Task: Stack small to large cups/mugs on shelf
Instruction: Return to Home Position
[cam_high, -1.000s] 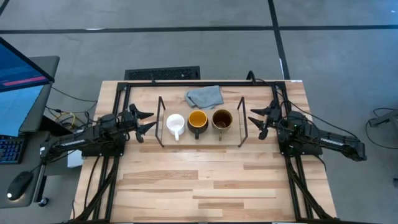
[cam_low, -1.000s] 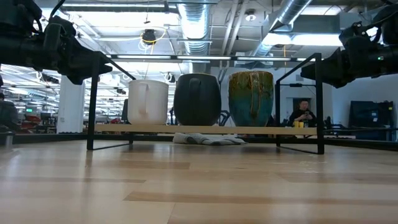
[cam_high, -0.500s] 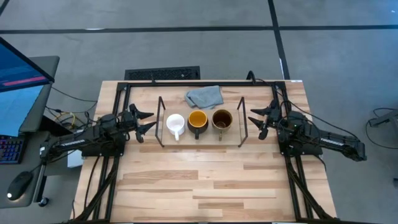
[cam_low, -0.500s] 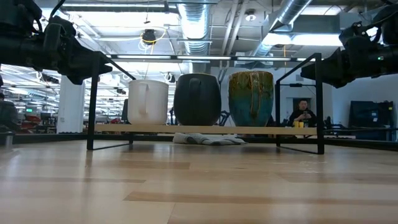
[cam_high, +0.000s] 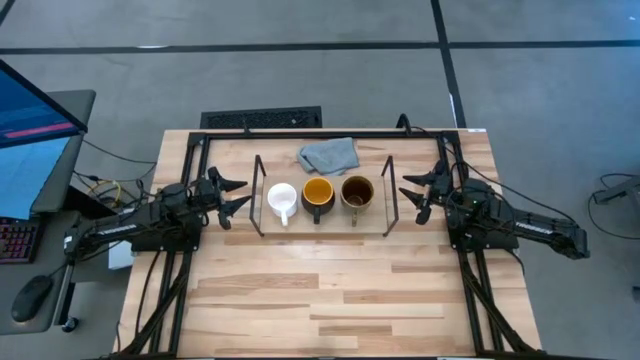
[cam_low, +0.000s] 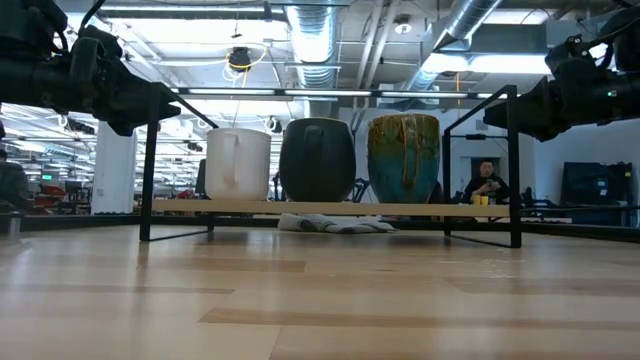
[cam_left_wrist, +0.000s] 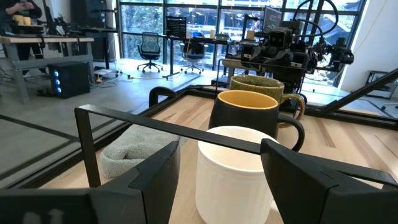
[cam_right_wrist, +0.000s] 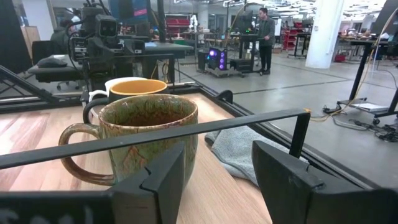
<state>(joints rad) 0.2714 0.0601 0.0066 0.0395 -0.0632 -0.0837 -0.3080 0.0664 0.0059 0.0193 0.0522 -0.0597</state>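
Dark fingers of the left gripper are spread wide and hold nothing. This gripper hovers just outside the left end of the shelf, apart from its thin black wire frame. The wrist view looks between the fingers at the row of mugs.

The right gripper mirrors it. Its fingers are parted and empty, and it hovers just outside the shelf's right end without touching anything.

Between the two grippers, three mugs stand upright in a row on the shelf's light wooden base. The small white mug is at the left end. The dark mug with the yellow-orange inside is in the middle. The brown mug, streaked with green glaze, is at the right end. The low view shows them close side by side, and the row rises from smallest to largest.

A crumpled grey cloth lies on the wooden table just behind the shelf, apart from the mugs.

The stacking itself looks finished: every mug is on the shelf, in size order, and neither gripper is carrying anything. As far as can be judged, nothing is left to do, and both arms are already still in their resting poses.
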